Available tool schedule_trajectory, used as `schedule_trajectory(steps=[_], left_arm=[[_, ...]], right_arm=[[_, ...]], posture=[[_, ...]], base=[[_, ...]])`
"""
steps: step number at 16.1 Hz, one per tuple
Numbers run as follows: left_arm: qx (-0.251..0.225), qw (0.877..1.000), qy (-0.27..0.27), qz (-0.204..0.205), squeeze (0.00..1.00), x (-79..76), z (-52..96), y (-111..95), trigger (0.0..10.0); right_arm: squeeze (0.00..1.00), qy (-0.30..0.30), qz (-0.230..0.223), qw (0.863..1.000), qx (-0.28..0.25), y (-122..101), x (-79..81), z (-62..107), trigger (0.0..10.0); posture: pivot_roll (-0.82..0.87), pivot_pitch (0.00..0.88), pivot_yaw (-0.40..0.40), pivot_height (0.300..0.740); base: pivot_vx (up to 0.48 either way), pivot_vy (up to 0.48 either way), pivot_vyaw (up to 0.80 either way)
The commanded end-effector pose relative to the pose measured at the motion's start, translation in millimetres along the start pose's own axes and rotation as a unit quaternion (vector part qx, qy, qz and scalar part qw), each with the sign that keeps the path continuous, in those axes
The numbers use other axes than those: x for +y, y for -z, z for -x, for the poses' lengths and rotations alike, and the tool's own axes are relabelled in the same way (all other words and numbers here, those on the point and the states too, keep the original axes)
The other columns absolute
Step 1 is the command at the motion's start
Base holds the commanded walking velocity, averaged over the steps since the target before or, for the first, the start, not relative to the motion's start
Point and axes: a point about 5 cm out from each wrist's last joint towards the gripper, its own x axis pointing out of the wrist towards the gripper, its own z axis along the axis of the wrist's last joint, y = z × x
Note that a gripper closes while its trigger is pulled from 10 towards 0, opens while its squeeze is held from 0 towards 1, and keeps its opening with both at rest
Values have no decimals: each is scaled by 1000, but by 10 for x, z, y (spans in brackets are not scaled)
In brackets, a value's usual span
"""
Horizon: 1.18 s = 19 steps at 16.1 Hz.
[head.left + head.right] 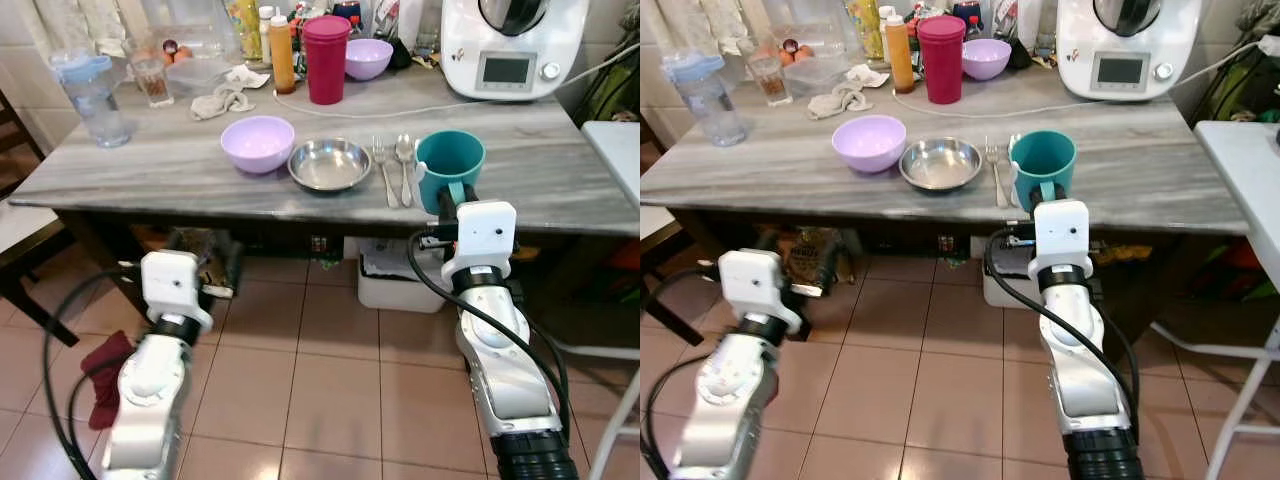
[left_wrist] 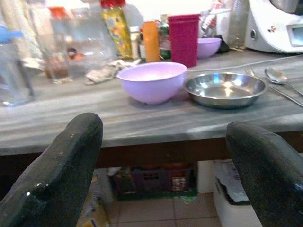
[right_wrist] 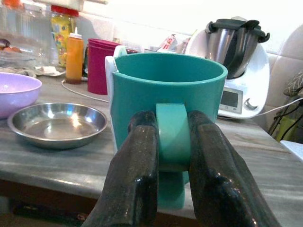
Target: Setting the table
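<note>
Above front edge of table [image 1: 560,170], teal mug [image 1: 450,160] held upright, handle toward robot. Right pincer [image 3: 173,142] clenched on mug handle, one finger each side. Fork [image 1: 383,170] and spoon [image 1: 404,165] just beside mug, steel dish [image 1: 329,164] and lilac bowl [image 1: 257,142] beyond. Left pincer [image 2: 161,156] released, in front of table edge. Risks: narrow handle grip lets mug swivel or tip in the air; lowering too far sideways knocks cutlery; lowering too far back sends mug off edge.
</note>
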Motion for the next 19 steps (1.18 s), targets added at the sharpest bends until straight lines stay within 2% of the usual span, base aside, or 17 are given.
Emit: schedule_trajectory(steps=[1,6,11,19], left_arm=[[2,1000,6,1,0,-10,8,-6,10000],[-9,1000,17,4,0,-70,-68,-66,10000],[-17,1000,24,11,0,-156,-88,-97,10000],[-20,1000,17,7,0,-126,-105,-120,10000]], right_arm=[[0,0,-2,1000,-9,-33,-15,8,10000],[0,-16,-8,1000,-19,-88,102,-26,10000],[0,-13,-4,999,-32,-139,49,-102,10000],[0,-24,-12,999,-37,-160,121,-171,10000]], posture=[[-146,83,43,740],[-134,95,31,740],[-109,86,15,740],[-86,83,8,740]], base=[[326,0,0],[330,0,0],[374,0,0],[480,0,0]])
